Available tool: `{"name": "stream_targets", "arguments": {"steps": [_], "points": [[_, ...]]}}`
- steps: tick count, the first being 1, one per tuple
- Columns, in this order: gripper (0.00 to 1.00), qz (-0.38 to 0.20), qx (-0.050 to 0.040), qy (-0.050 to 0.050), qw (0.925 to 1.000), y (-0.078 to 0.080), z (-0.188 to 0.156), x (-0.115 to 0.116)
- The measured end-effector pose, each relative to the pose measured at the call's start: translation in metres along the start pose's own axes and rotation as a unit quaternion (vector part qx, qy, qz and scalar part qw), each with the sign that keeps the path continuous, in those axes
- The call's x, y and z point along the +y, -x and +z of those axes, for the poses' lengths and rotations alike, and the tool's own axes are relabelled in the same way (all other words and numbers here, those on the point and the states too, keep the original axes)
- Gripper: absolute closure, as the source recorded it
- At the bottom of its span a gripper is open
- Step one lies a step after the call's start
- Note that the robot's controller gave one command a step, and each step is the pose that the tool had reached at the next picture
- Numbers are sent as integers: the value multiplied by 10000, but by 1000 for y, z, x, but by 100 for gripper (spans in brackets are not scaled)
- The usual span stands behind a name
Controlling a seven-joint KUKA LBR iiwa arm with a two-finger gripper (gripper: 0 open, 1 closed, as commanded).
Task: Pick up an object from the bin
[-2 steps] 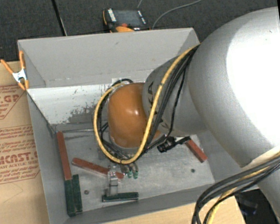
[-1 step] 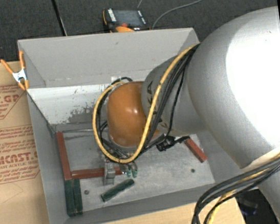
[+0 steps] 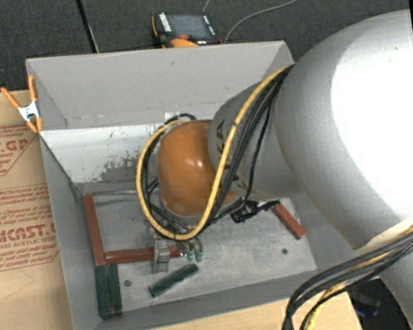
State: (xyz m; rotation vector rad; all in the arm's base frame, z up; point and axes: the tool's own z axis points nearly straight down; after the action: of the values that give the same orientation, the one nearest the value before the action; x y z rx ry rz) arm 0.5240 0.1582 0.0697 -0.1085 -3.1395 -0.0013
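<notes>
Here the claw (image 3: pixel 162 258) is low in the bin (image 3: pixel 71 256), right at the lying red-brown bar (image 3: pixel 131 253); whether it is clenched or released, I cannot tell. Just on the near side of this bar lies a dark green stick (image 3: pixel 173 279), and by its left end a dark green block (image 3: pixel 108 292).

Grey metal bin (image 3: pixel 164 82), floor: red-brown L-shaped piece (image 3: pixel 93 230) at left; dark green block (image 3: pixel 108 292) at front-left corner; dark green stick (image 3: pixel 173 279) beside it; red-brown bar (image 3: pixel 290 219) at right.

A dark green bar (image 3: pixel 107 291) lies near a green stick (image 3: pixel 173 279).
</notes>
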Motion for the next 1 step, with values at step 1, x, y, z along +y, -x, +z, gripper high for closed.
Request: {"name": "stream_targets", "arguments": {"steps": [1], "points": [[100, -72, -45, 17, 10000, -2, -147, 5]]}}
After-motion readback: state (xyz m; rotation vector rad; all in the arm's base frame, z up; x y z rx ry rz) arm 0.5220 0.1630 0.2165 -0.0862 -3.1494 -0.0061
